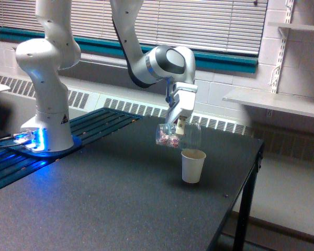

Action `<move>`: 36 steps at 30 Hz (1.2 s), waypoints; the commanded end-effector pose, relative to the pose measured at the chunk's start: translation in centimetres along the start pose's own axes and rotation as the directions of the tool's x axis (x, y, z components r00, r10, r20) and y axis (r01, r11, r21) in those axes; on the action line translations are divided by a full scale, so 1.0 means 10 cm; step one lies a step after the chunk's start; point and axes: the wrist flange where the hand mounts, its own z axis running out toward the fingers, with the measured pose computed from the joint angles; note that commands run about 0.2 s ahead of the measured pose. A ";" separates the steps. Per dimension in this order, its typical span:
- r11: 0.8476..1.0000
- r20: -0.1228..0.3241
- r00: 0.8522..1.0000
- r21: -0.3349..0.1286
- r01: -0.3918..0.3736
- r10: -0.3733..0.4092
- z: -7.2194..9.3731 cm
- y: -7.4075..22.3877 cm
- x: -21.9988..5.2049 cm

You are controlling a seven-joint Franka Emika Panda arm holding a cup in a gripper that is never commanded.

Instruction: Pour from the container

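Note:
The container (pixel 179 135) is a clear mug held in the air, tipped on its side, with small pink and white pieces lying in its lower left end. My gripper (pixel 180 123) is shut on it from above, fingers pointing down. The mug's mouth faces the exterior view's right and hangs just above and a little left of an off-white paper cup (pixel 192 165) that stands upright on the dark table (pixel 110 204). I cannot tell whether anything is falling from the mug.
The white arm base (pixel 47 112) stands at the exterior view's left on a blue-lit plate. The table's right edge (pixel 248 178) runs close to the paper cup. A wall shelf (pixel 275 102) juts out at the exterior view's right, behind the table.

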 end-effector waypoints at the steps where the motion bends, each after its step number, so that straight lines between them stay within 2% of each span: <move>1: 0.999 0.003 0.999 -0.023 0.038 -0.038 0.04 0.01 0.01; 14: 0.996 0.027 0.997 -0.039 0.074 -0.073 0.11 0.02 0.00; 18: 0.994 0.021 0.995 -0.045 0.096 -0.095 0.09 -0.03 0.02; 36: 0.993 0.025 0.994 -0.048 0.109 -0.108 0.12 -0.07 0.01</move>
